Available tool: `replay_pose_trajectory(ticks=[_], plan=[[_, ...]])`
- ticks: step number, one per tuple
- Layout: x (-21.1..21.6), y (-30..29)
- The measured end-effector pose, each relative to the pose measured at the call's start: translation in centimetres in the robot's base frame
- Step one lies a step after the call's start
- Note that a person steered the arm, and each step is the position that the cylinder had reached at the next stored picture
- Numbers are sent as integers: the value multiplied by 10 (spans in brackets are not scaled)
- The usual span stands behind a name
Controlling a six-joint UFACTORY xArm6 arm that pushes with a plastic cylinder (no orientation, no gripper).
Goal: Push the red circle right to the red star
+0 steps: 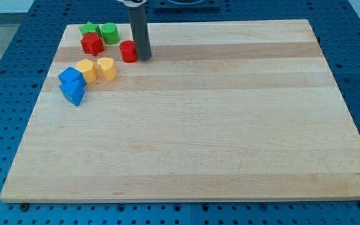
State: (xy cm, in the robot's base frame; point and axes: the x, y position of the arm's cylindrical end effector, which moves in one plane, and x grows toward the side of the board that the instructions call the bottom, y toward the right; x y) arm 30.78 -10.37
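Note:
The red circle (pixel 129 51) sits on the wooden board near the view's top left. The red star (pixel 92 44) lies to its left, with a gap between them. My tip (pixel 144 58) rests on the board right against the red circle's right side. The dark rod rises from it to the view's top edge.
A green star (pixel 90 29) and a green circle (pixel 109 33) lie above the red star. A yellow block (pixel 86 70) and a yellow heart (pixel 107 68) lie below it. Two blue blocks (pixel 72 77) (pixel 73 93) sit lower left. The board's left edge (pixel 39 106) is close.

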Motion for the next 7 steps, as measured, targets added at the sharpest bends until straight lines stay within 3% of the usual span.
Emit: replay_pose_trajectory(ticks=[7], plan=[[13, -66]])
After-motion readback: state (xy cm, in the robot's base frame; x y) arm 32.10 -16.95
